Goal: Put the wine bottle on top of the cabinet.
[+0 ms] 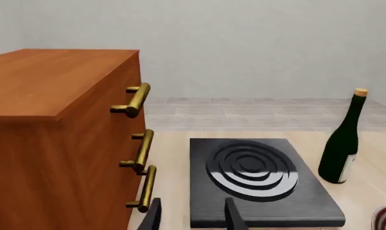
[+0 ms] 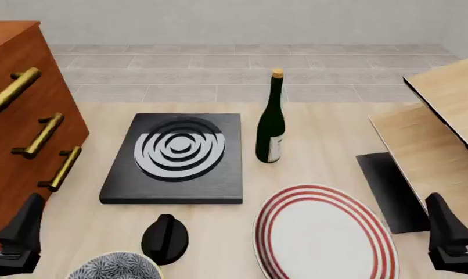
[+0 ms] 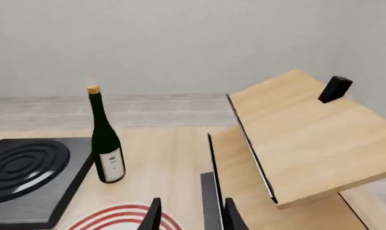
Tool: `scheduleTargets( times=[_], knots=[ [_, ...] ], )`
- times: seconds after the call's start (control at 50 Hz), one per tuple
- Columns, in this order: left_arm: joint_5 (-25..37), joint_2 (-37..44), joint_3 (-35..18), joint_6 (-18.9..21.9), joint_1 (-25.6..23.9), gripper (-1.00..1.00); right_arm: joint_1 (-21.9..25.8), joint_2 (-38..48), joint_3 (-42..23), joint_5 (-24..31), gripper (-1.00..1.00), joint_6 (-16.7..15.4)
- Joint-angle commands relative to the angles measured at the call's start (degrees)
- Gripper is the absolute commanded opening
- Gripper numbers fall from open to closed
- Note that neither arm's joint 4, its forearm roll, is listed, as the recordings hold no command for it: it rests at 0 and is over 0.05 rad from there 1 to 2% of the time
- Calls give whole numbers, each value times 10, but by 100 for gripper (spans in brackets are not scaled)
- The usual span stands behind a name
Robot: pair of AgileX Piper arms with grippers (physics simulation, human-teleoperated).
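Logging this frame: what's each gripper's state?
Left gripper: open, holding nothing.
Right gripper: open, holding nothing.

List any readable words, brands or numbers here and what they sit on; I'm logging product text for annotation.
None can be read.
Wine bottle: its white paper label carries faint marks, too small and blurred to read.
Cabinet, induction hob, striped plate: no text visible.

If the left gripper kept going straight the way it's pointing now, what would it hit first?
Most likely the black square stove plate with concentric rings, which lies directly ahead of the left gripper; depth is uncertain, so it may pass just above it.
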Motion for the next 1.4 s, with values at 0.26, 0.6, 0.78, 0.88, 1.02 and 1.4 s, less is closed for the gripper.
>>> scheduleTargets(
  times=[0.26, 0.6, 0.78, 0.88, 1.02, 1.4],
  knots=[
    [55, -1, -84, 22, -18, 100, 13, 10, -1, -9, 100, 2],
    [149, 59, -223, 24, -102, 100, 13, 0, -1, -2, 100, 0],
    [118, 116, -261, 15, -141, 100, 13, 10, 0, -13, 100, 0],
    [132, 124, -292, 34, -168, 100, 13, 26, 0, -22, 100, 4],
    [149, 169, -351, 23, -212, 100, 13, 22, 0, -21, 100, 3],
    [110, 253, -382, 12, -270, 100, 13, 27, 0, -25, 100, 4]
  ],
)
